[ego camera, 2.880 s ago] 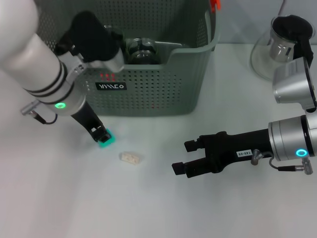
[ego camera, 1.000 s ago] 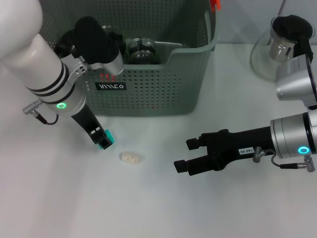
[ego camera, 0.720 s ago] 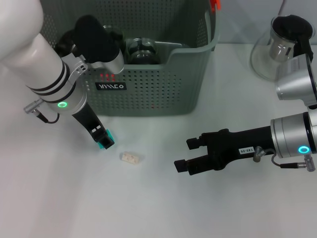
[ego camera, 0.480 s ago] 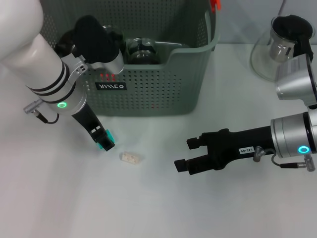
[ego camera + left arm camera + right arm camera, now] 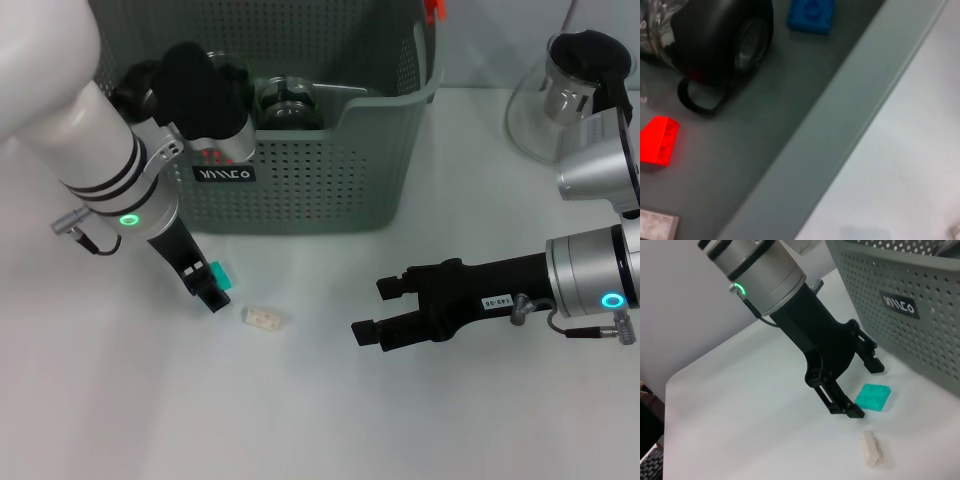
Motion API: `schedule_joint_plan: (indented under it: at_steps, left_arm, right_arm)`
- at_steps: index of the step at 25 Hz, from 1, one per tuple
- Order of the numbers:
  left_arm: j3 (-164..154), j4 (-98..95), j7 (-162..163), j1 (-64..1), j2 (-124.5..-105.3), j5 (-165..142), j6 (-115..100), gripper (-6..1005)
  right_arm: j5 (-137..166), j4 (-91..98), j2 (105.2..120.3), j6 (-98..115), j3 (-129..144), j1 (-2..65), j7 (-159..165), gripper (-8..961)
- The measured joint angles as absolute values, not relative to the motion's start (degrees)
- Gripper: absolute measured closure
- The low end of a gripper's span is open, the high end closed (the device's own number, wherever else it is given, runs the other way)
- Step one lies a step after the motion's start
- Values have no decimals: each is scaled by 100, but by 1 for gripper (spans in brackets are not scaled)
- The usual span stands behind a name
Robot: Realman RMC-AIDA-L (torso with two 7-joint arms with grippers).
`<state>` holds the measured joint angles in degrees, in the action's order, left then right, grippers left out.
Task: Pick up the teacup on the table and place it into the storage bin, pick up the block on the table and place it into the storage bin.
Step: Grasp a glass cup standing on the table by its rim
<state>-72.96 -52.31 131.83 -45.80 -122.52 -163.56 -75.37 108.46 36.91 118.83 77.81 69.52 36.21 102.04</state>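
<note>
Teal block (image 5: pixel 219 274) lies on the tabletop (image 5: pixel 300 420) at bin's (image 5: pixel 330 180) 7 o'clock, just outside the front wall; cream block (image 5: pixel 265 318) sits near, at its 5 o'clock. Left pincer (image 5: pixel 205 287) has shifted slightly vs a sec ago and now stands spread around the teal block, holding nothing, so grasp looks imminent, not made. Right pincer (image 5: pixel 378 311) hangs open & empty at 3 o'clock, idle. Teacup seems to be in the bin already w/ other blocks; glass partly hidden by the left arm, hard to confirm.

Robot lab, plain white table (image 5: pixel 300 420), blank wall, keyboard corner (image 5: pixel 649 466)
</note>
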Motion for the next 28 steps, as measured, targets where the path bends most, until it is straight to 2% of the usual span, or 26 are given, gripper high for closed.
schedule_joint_plan:
  at_steps: [28]
  left_arm:
    - [-7357, -5115, 13130, -4623, -12296, -16356, -7678, 144]
  right_arm:
    - [10845, 3691, 11892, 7796, 6952, 3567, 10175, 12]
